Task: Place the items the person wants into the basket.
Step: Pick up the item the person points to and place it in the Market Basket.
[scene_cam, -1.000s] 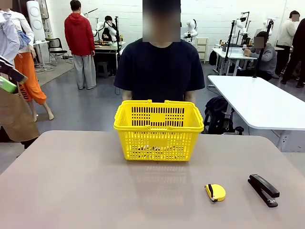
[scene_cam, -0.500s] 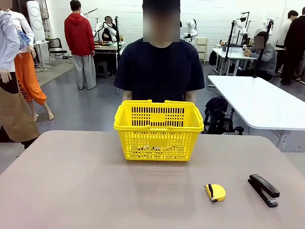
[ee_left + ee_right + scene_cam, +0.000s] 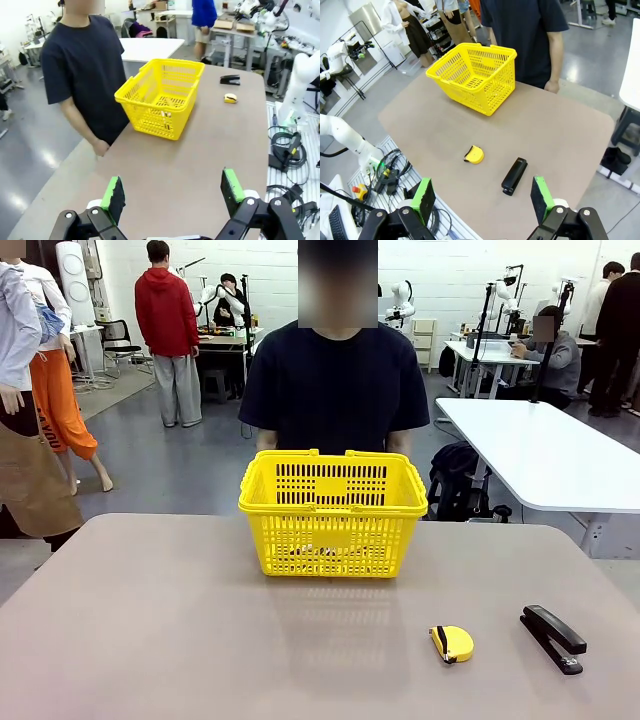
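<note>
The yellow plastic shopping basket with slotted lattice sides stands on the far middle of the grey-brown bench, its handles folded down along the rim. Through the lattice and over the rim in the left wrist view something lies on the basket floor, but the slots break it up and the items cannot be told apart. The person in the black short-sleeved T-shirt stands just behind the basket; the front view hides the hands behind it, while one hand hangs at the bench edge. On the robot's right of the bench lie a yellow tape measure and a black stapler, near each other but apart. The left gripper and the right gripper both hang above the bench with jaws spread wide and nothing between the green pads.
</note>
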You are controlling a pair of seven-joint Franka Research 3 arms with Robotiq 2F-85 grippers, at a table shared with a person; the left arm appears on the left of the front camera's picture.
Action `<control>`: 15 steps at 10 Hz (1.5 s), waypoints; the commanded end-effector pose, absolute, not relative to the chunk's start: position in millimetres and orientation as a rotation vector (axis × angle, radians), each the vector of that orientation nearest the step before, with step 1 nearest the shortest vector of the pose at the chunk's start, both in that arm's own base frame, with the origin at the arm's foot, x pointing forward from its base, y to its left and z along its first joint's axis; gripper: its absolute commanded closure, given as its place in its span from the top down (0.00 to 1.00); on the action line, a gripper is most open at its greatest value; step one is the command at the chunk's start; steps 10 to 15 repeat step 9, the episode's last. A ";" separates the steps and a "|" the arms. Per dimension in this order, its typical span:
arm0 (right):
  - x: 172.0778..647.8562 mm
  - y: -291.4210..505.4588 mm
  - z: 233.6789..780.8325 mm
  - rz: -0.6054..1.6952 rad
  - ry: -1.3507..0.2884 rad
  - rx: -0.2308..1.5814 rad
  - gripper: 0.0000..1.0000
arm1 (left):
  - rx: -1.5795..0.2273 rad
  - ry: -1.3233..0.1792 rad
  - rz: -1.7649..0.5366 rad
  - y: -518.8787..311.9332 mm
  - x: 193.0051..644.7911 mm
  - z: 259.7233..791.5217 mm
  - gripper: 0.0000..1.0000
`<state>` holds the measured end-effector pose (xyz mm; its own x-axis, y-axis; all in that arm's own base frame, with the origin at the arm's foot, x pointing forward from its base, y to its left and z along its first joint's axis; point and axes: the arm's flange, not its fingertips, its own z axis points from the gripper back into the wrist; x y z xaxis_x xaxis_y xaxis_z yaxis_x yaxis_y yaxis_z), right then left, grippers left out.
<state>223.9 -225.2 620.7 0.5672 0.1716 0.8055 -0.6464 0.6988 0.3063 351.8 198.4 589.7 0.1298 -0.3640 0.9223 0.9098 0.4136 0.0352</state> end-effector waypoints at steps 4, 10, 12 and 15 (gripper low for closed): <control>224.8 -225.1 621.5 0.537 -0.861 0.653 1.00 | -0.539 -1.061 -1.021 181.4 319.1 593.5 1.00; 224.8 -225.1 621.5 0.537 -0.861 0.653 1.00 | -0.571 -1.087 -1.036 185.1 329.4 599.4 1.00; 224.8 -225.1 621.5 0.537 -0.861 0.653 1.00 | -0.571 -1.087 -1.036 185.1 329.4 599.4 1.00; 224.8 -225.1 621.5 0.537 -0.861 0.653 1.00 | -0.571 -1.087 -1.036 185.1 329.4 599.4 1.00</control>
